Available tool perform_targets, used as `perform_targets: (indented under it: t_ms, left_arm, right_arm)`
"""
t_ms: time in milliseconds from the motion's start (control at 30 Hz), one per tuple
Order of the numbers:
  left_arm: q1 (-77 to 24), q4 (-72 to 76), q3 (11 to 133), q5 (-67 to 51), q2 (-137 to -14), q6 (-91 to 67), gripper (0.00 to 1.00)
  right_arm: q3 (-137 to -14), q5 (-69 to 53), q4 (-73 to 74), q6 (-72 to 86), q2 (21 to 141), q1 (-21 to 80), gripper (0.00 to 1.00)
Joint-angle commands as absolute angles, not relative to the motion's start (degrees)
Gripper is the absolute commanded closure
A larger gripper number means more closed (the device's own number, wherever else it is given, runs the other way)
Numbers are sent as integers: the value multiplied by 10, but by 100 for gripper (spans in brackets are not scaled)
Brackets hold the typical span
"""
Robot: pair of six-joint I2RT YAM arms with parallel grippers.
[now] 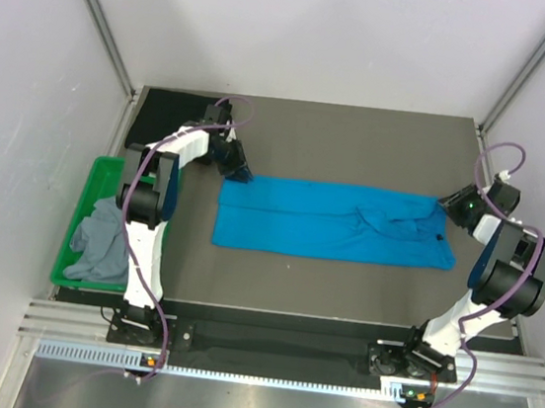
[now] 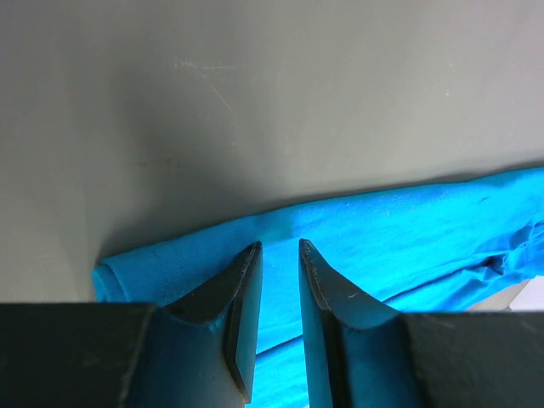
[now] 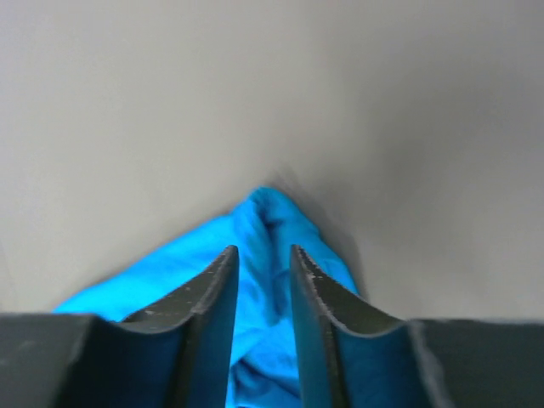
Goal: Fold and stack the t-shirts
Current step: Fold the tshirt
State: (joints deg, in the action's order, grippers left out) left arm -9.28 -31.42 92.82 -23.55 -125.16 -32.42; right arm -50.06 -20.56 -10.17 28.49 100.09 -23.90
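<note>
Table [image 1: 321,295]: dark and flat. The left arm [image 1: 145,248] and the right arm [image 1: 507,283] are fixed at its near edge.
Green bin [image 1: 80,210]: it sits on the left side, right next to the left arm.
Grey t-shirt [image 1: 99,238]: it lies all crumpled up inside the green bin.
Blue t-shirt [image 1: 320,220]: it lies in the middle of the table, folded into a long strip that runs from left to right. The left part is smooth. The right part has bumps and wrinkles.
Left tool [image 1: 241,173]: it is at the far left corner of the blue t-shirt and points down at it. Its fingers [image 2: 242,293] stand a little way apart. Blue cloth shows in the gap, and the folded edge lies just past the tips. It is not squeezing anything that I can see.
Right tool [image 1: 447,202]: it is at the far right corner of the blue t-shirt. Its two fingers are a little way apart too. Bunched-up blue cloth shows in the gap and just past the tips. The wrist picture is blurry, so I cannot tell if the tips touch the cloth.
Black t-shirt [image 1: 169,117]: it lies flat at the far left corner of the table. The left arm hides part of it.
</note>
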Motion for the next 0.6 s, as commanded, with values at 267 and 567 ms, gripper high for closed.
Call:
perform_targets:
  t_ms: [267,567]
  left_arm:
    - [-83,-316,907,-203,-1272,-302,70]
    - [-84,-314,904,-202,-1279,-301,70]
  right_arm:
    - [-635,-183,40,229,1016,-223,62]
    - [-702,-113,122,154,1050,-173,55]
